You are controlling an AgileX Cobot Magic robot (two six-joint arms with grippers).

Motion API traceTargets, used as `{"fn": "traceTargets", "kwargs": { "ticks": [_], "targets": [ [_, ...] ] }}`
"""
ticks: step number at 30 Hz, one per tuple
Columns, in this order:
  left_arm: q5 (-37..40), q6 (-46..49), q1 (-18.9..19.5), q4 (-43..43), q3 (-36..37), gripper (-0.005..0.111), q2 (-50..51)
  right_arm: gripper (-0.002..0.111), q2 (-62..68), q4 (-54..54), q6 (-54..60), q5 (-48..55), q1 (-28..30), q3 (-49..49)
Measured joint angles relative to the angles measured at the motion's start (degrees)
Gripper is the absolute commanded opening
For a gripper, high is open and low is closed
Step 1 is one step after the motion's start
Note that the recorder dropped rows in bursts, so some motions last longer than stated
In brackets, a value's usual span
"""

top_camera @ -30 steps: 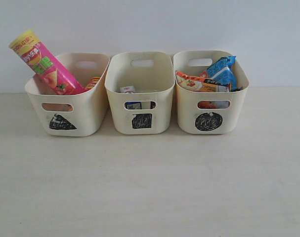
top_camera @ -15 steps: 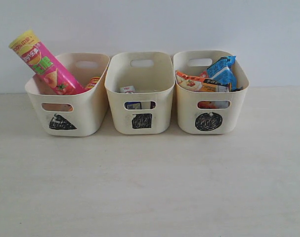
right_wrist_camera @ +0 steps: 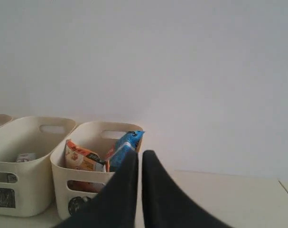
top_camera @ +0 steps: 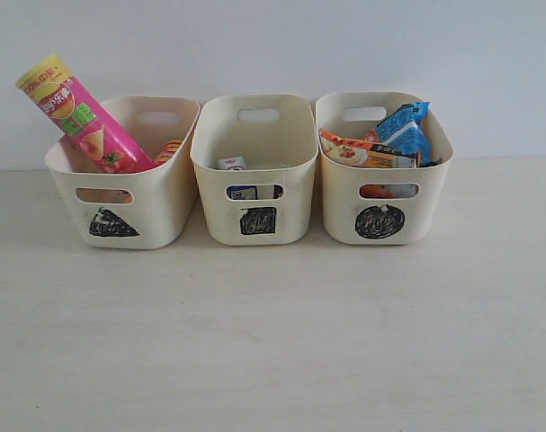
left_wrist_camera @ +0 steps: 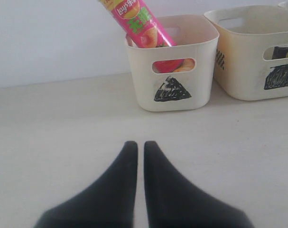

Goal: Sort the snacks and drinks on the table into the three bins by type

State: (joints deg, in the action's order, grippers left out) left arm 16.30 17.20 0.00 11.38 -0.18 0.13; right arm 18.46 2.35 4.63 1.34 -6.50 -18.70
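Left gripper [left_wrist_camera: 137, 145]: jaws almost together, thin slit, nothing held. It sat well above the table [left_wrist_camera: 63, 123], well short of the triangle bin [left_wrist_camera: 203, 80].

Triangle bin: pink tube [top_camera: 79, 117] leaned across the left rim with its lid end well outside the bin. Only a sliver of the yellow-orange tube [top_camera: 169, 149] showed at the right wall. Risk: the pink tube looked top-heavy. A knock from the left arm could lever it out or tip the bin over.

Square bin [top_camera: 214, 211]: a pale carton top [top_camera: 232, 163] sat low inside, and a blue-and-white patch [top_camera: 246, 192] showed through the handle slot. I couldn't tell which carton was which, nor confirm both. Low risk, since the contents sat well below the rim.

Circle bin [top_camera: 340, 216]: orange bag [top_camera: 358, 153] lay at rim height and the blue packet [top_camera: 406, 130] stood above the rim. Risk: crinkly film is light and springy, so the packet could slide off the pile or get snagged.

Right gripper [right_wrist_camera: 139, 154]: jaws almost together, empty, lined up with the circle bin in its wrist view. Its distance from the bin couldn't be judged. Any forward move could clip the blue packet.

No loose item was seen on the table, so the sort looked done. The main hazard was the arms disturbing it.
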Motion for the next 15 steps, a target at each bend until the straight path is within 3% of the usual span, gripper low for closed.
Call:
{"fn": "traceTargets", "kwargs": {
  "ticks": [9, 15],
  "targets": [
    [0.0, 0.0, 0.0, 0.0, 0.0, 0.004, 0.0, 0.001, -2.69, 0.0, 0.71, 3.15, 10.6, 3.04],
    [0.0, 0.0, 0.0, 0.0, 0.0, 0.004, 0.0, 0.001, -11.83, 0.0, -0.34, 3.29, 11.76, 10.82]
  ]
}}
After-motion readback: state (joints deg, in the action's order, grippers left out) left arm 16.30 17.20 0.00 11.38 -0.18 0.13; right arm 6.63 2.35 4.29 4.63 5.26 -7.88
